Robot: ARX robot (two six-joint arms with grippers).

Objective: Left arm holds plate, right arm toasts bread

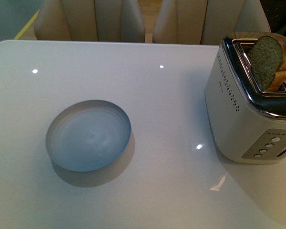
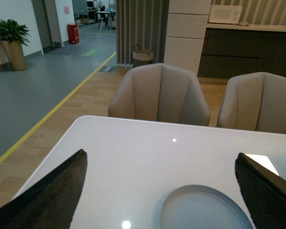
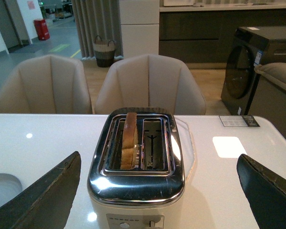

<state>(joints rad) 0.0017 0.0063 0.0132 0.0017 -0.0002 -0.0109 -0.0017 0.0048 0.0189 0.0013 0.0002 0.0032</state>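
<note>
Bread (image 3: 129, 140) stands upright in 1 toaster (image 3: 136, 171) slot, long axis vertical, directly ahead of the right gripper (image 3: 157, 200), fingers spread, empty. Plate (image 2: 205, 210) lies ahead of the left gripper (image 2: 159, 200), likewise spread, not touching.

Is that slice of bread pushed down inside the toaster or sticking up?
Sticking up: the bread rises well above the toaster, standing in one slot; the other slot is empty.
</note>
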